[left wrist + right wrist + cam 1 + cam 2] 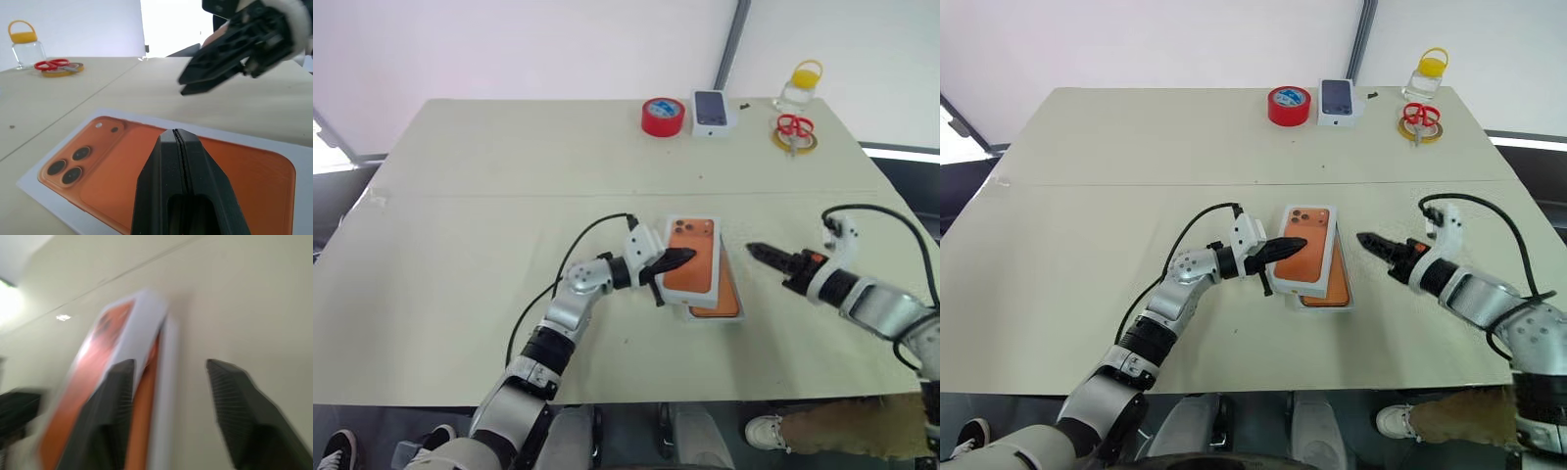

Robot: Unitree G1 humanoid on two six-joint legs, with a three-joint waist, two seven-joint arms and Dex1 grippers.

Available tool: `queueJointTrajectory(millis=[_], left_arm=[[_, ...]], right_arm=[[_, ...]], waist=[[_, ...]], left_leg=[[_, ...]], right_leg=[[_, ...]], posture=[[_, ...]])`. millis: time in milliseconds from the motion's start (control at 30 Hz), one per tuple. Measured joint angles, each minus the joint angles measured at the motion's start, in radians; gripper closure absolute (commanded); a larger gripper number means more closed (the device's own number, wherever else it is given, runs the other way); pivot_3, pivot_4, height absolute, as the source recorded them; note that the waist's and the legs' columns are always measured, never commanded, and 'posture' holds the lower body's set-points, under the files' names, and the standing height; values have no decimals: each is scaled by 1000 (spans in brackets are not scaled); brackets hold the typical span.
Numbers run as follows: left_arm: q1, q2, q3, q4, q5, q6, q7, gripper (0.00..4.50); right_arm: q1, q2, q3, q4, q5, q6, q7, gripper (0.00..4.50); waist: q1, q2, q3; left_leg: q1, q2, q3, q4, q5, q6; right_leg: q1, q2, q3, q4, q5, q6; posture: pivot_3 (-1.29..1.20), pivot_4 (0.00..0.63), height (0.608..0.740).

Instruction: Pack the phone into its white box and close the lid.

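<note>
- The left wrist view shows the lid point(161, 181) from close above: its top is printed with an orange phone and three camera lenses inside a white border. The left gripper point(178, 142) has its fingers pressed together over that print. The head views cannot settle whether the tips touch it.
- The right wrist view shows the lid lying askew over the white box point(164, 396), with the orange phone point(146, 401) visible in the gap between them. The right gripper point(171, 369) has its fingers spread, holding nothing.
- In the head views the white box point(732, 315) sits near the middle of the table point(460, 215). The phone point(729, 294) lies inside it, and the lid point(693, 257) covers it only partly, shifted toward the robot's left. The right gripper point(756, 251) hovers just beside the box's right edge.
- At the table's far edge stand a red tape roll point(663, 117), a small white box printed with a dark phone point(711, 113), red scissors point(794, 125) on a yellow tape ring, and a clear jar with a yellow lid point(800, 86).
- The table is pale beige, and white walls stand behind it.
</note>
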Motion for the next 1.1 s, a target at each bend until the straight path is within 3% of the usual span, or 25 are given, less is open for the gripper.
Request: queueJointTrajectory(millis=[67, 200, 367, 600, 1100], left_arm=[[-3, 15, 9, -25, -1, 18, 2, 4500], [-13, 59, 48, -31, 2, 45, 42, 4500], [-100, 93, 102, 84, 68, 53, 212, 4500], [-127, 83, 47, 239, 122, 102, 188, 4500], [-87, 22, 38, 123, 107, 150, 89, 4500]], right_arm=[[-19, -7, 62, -8, -178, -78, 41, 4400], [-15, -27, 212, -19, -494, -210, 127, 4457], [-13, 7, 269, -32, -663, -264, 208, 4457], [-40, 62, 277, -45, -785, -300, 263, 4457], [-31, 92, 244, -76, -891, -316, 383, 4457]], waist=[[0, 0, 0], [1, 0, 0], [2, 0, 0], [1, 0, 0], [0, 0, 0]], left_leg=[[0, 0, 0, 0, 0, 0], [-1, -1, 0, 0, 0, 0], [0, -2, 0, 0, 0, 0], [-1, -2, 1, 0, 0, 0], [0, -2, 0, 0, 0, 0]], right_leg=[[0, 0, 0, 0, 1, 1], [0, -1, 0, 0, 1, 2], [0, -2, 0, -1, 2, 2], [0, -2, 0, -1, 2, 2], [1, -2, 0, 0, 2, 1]], posture=[[0, 150, 740], [0, 150, 740], [0, 150, 740], [0, 150, 740], [0, 150, 740]])
